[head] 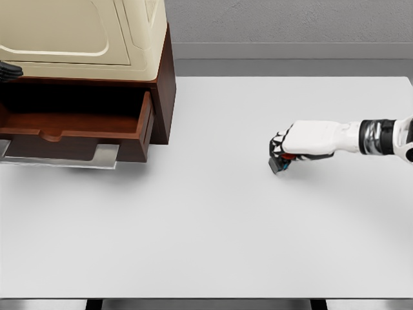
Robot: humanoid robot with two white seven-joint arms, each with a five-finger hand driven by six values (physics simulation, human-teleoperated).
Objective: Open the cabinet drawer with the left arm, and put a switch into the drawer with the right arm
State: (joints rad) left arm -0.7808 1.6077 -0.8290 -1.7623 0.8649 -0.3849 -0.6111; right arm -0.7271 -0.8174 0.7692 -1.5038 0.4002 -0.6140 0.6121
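Right hand (292,150): fingers curled around switch (279,165), low over white table (213,226), well right of cabinet (84,58). Drawer (77,132): pulled open. Left hand (9,71): at frame edge, finger state indiscernible.

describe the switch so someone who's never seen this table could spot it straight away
Start at the wooden cabinet with its open drawer at the table's left rear, then look across the white table to the right. There the right hand curls round the switch, a small dark block with red and blue showing.
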